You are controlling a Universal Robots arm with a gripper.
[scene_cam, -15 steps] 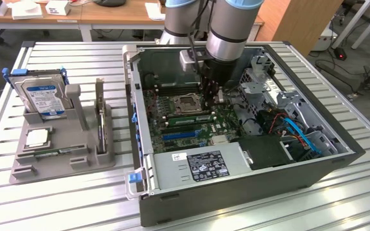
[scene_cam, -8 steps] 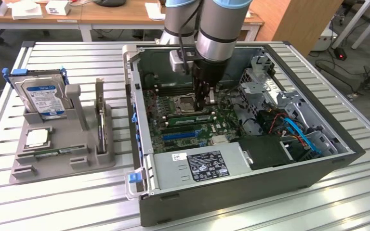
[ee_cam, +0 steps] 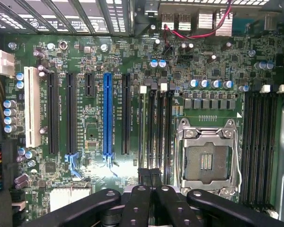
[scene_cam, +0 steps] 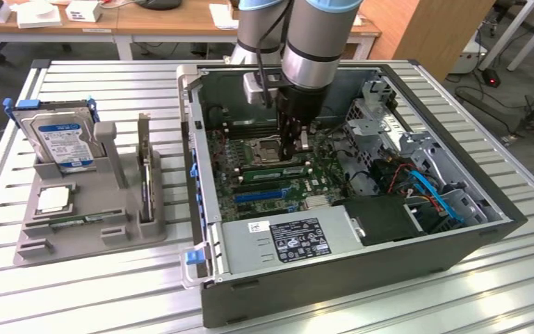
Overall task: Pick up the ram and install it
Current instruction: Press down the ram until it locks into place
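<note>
Claw (ee_cam: pixel 149 189) shut, fingers pressed together, down inside computer case (scene_cam: pixel 489 229) over motherboard (ee_cam: pixel 94 90); it grips nothing. Ram (scene_cam: pixel 272 172) apparently already in slot just beside claw, near CPU socket (ee_cam: pixel 208 161). Step judged: pressing stick home. Next move needs even downward push, latches clicking. Fingertip contact and latch state hidden by claw

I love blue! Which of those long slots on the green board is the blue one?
The blue slot is the long one in the middle of the row: the slots either side of it are black, and the one at the row's end is white.
</note>
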